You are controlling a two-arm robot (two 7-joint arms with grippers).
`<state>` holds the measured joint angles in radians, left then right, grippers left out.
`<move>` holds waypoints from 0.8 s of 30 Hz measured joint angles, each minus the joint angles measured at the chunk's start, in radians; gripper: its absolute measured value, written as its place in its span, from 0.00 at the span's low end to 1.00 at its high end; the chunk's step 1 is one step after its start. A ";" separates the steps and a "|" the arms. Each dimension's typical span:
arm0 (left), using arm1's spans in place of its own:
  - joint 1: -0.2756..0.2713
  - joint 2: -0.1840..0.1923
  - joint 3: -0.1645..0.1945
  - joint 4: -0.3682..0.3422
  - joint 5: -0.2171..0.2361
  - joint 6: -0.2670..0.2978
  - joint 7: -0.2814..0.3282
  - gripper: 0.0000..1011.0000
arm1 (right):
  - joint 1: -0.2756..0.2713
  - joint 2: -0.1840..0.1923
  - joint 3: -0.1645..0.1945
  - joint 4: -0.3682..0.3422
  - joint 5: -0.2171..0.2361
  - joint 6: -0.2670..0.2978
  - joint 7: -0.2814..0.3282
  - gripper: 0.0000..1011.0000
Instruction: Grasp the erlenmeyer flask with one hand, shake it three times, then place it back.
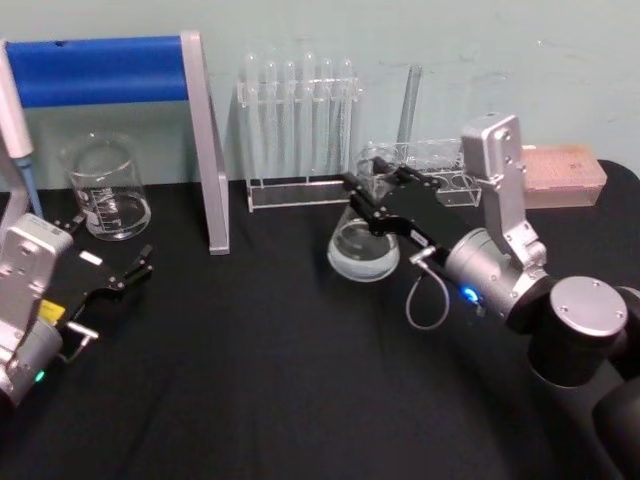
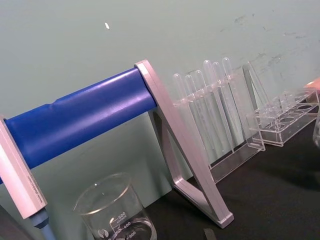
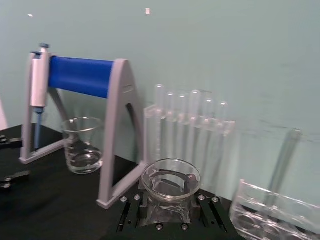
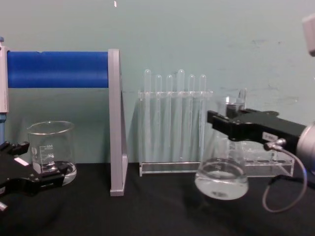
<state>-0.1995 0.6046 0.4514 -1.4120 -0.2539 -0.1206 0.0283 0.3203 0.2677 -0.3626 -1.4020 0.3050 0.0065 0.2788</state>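
1. Grip on the narrow neck of the clear glass conical erlenmeyer flask (image 1: 364,255) is provided by the black two-jaw right hand (image 1: 363,200), whose jaws are pressed against the neck from both sides, just under the flared rim.
2. The flask is held upright, with a shallow layer of clear liquid seen in its wide base. Whether the base touches the black tabletop (image 1: 280,380) cannot be told.
3. The flask is placed just in front of the clear plastic rack of tall thin test tubes (image 1: 300,130), toward that rack's right end.
4. A low clear plastic rack with one glass tube standing in it (image 1: 425,160) is seen behind the right hand, and a pale pink rectangular box (image 1: 565,175) lies farther right.
5. A stand with a blue horizontal bar and silver triangular legs (image 1: 205,150) is set left of the test tubes, well apart from the flask.
6. A straight-sided clear glass beaker with white marks (image 1: 105,190) stands under the blue bar.
7. The black left hand (image 1: 108,245) is parked low at the tabletop's left, near the beaker, with its jaws spread apart and nothing between them.
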 joint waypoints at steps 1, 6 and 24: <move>0.000 0.000 0.000 0.000 0.000 0.000 0.000 0.99 | -0.002 0.000 0.005 -0.001 -0.001 0.000 -0.002 0.45; 0.000 0.000 0.000 0.000 0.000 0.000 0.000 0.99 | -0.013 -0.005 0.025 -0.005 -0.009 0.002 -0.011 0.45; 0.000 0.000 0.000 0.000 0.000 0.000 0.000 0.99 | 0.031 -0.046 -0.056 0.035 -0.027 0.005 0.122 0.45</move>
<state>-0.1995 0.6047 0.4514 -1.4120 -0.2539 -0.1206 0.0283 0.3515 0.2216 -0.4183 -1.3669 0.2782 0.0114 0.4005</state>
